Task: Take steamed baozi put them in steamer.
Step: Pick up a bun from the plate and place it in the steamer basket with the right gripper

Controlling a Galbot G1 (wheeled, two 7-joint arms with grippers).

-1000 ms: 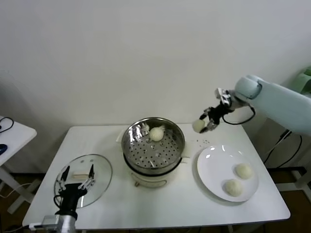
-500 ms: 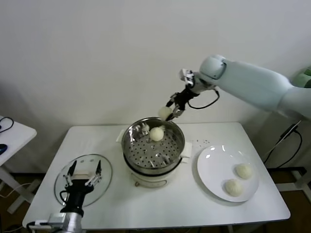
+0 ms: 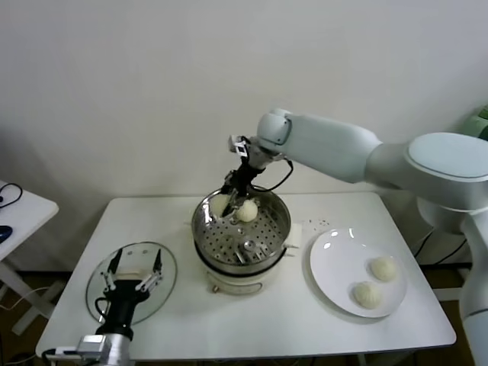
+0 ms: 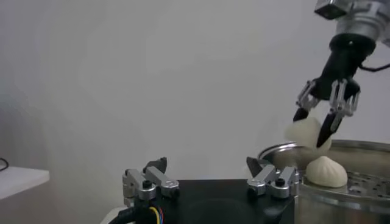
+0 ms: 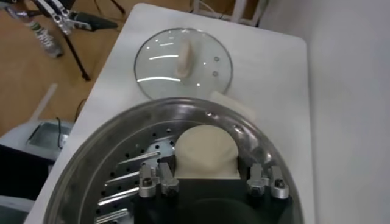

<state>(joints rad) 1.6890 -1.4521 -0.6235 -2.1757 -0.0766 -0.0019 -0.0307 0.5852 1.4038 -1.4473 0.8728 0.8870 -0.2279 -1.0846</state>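
My right gripper [image 3: 232, 201] reaches over the far left rim of the steamer [image 3: 221, 239] and is shut on a cream-white baozi [image 3: 219, 206], held just above the perforated bottom. The right wrist view shows this baozi [image 5: 206, 151] between the fingers of the right gripper [image 5: 206, 180], over the steamer rim [image 5: 109, 145]. A second baozi [image 3: 248, 211] lies in the steamer at the back. Two baozi [image 3: 383, 268] [image 3: 367, 294] lie on the white plate [image 3: 335, 259]. My left gripper [image 3: 131, 273] is open and empty above the glass lid [image 3: 160, 293].
The glass lid lies flat at the table's front left and also shows in the right wrist view [image 5: 183, 64]. The steamer stands on a cream pot base [image 3: 232, 284] mid-table. In the left wrist view the right gripper [image 4: 326, 108] holds the baozi [image 4: 306, 131] above the steamer rim [image 4: 347, 146].
My right arm has swung left with the baozi from above the plate side to over the steamer, and has lowered it to the far left rim. The left gripper has barely moved.
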